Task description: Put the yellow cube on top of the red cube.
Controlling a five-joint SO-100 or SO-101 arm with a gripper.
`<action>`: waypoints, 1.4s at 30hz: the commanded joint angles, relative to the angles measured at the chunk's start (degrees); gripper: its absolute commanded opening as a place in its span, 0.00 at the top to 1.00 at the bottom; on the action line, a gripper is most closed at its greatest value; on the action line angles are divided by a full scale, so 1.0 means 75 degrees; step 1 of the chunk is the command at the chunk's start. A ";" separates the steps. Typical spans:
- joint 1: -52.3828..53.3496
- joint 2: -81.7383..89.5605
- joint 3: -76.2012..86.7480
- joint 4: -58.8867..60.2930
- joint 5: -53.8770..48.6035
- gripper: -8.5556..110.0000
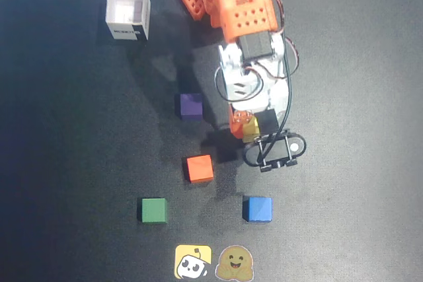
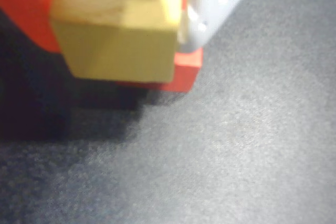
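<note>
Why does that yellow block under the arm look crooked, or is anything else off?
In the wrist view the yellow cube sits turned against the red cube beneath it, corners not lined up, so the stack looks askew. The gripper hides most of both from overhead. The other blocks lie flat and apart; nothing spilled or damaged.

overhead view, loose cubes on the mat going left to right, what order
green cube → purple cube → orange cube → blue cube. The yellow cube at the gripper is left out, since it isn't loose.
</note>
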 commanded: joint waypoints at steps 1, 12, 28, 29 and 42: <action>-0.0117 0.0375 -0.0645 0.0012 -0.0035 0.88; -0.0258 0.0340 -0.0293 -0.0211 -0.0023 0.88; -0.0234 0.0105 -0.0070 -0.0645 -0.0117 0.88; -0.0234 0.0047 -0.0070 -0.0656 -0.0152 0.88; -0.0164 0.0141 0.0316 -0.0680 -0.0387 0.88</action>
